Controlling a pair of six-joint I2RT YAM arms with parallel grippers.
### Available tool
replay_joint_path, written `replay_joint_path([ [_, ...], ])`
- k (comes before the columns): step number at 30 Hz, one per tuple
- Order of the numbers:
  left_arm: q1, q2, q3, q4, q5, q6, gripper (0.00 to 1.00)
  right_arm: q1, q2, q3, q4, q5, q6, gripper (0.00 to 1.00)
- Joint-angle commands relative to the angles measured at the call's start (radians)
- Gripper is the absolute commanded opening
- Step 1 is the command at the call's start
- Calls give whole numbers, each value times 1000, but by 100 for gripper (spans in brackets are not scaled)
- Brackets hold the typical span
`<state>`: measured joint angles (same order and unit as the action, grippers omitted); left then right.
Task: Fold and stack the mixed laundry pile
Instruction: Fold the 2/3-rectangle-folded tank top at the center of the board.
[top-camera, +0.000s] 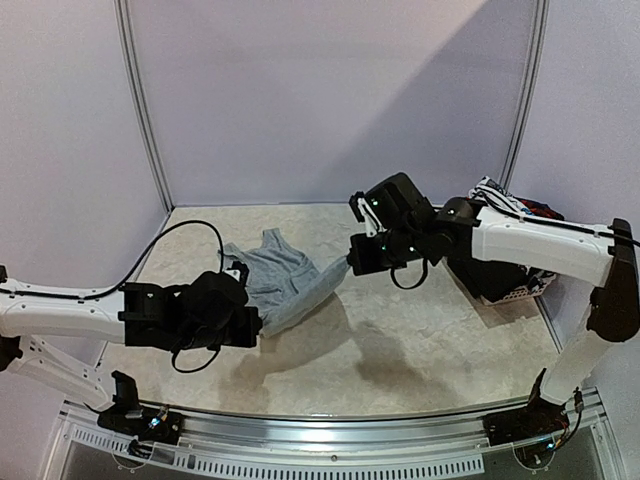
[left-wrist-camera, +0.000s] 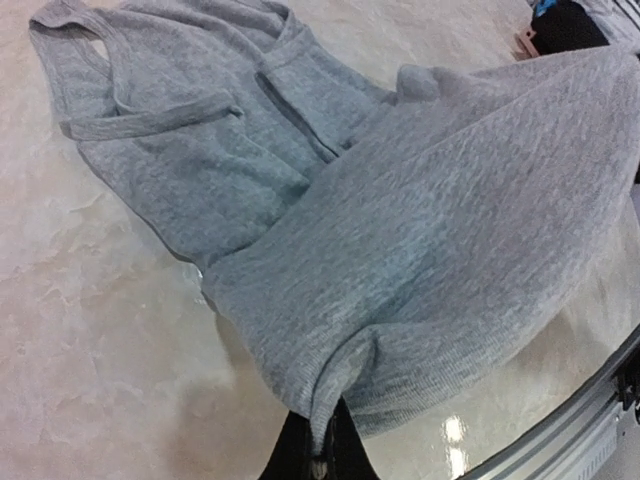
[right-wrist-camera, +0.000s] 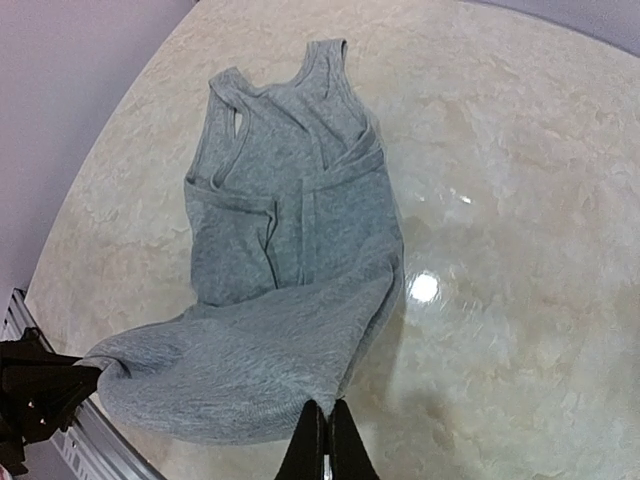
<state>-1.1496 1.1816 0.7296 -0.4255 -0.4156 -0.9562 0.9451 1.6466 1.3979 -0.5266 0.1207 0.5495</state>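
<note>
Left gripper (top-camera: 254, 322), right gripper (right-wrist-camera: 325, 412) both tight on grey garment (top-camera: 280, 280); basket (top-camera: 520, 290) far right

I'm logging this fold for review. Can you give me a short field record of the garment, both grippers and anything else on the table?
garment: grey sleeveless top, strap end flat on the table, hem end lifted
left gripper: shut on one hem corner
right gripper: shut on the other hem corner
basket: at the table's far right edge, clothes piled in it
fold: not yet done
</note>
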Motion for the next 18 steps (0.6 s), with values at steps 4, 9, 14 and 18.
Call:
replay_joint_path([
  [4, 164, -20, 53, -23, 4, 93, 0, -67, 187, 276, -146, 45, -98, 0],
  [9, 257, 4, 105, -18, 45, 142, 0, -100, 313, 463, -203, 38, -135, 0],
  [14, 351, 32, 141, -14, 81, 177, 0, -138, 434, 644, -235, 16, -168, 0],
  [18, 433, 60, 162, -2, 122, 202, 0, -160, 521, 773, -242, -13, -200, 0],
])
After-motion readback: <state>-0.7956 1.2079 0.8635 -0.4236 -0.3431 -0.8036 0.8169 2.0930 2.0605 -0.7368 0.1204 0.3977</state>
